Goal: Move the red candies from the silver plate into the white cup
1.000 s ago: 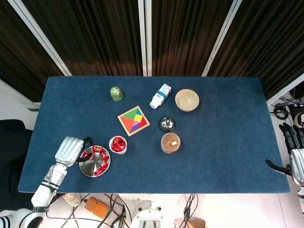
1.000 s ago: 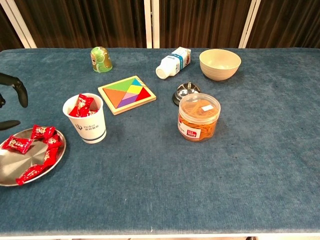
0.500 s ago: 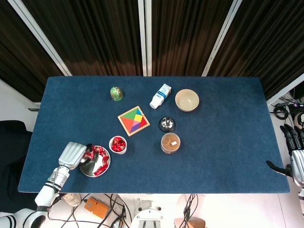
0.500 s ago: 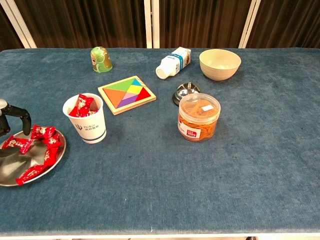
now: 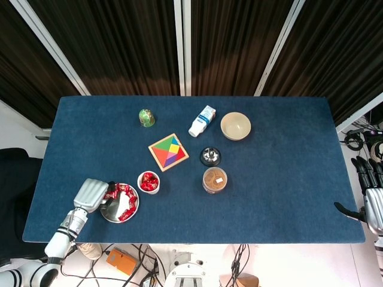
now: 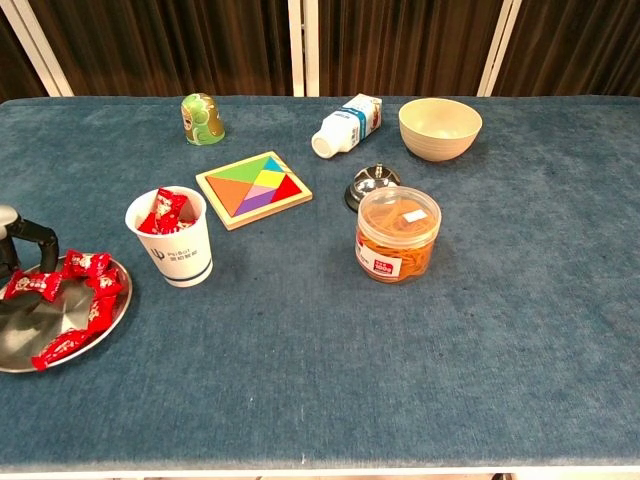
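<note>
In the head view, my left hand (image 5: 91,194) is over the left rim of the silver plate (image 5: 111,211), with its dark fingers reaching down among the red candies (image 5: 124,201); from above I cannot tell if they already pinch one or are only touching. The white cup (image 5: 148,182) stands just beside the plate on its right and already has some red candies inside. My right hand (image 5: 372,200) hangs beyond the right edge of the counter (image 5: 287,179), holding nothing, with fingers apart. To do this step well, I think I should close thumb and finger on one wrapper only, lift straight up, and then go across to the cup without pushing the plate. In the chest view, only the dark fingers (image 6: 22,243) of the left hand show at the left edge, bent down at the far rim of the plate, next to a candy; the grip itself is hidden. The cup is upright and near, so the way is short. The counter has a dark blue cloth cover, which probably keeps the plate from sliding. Behind it hang dark brown curtains with white frames between them.
</note>
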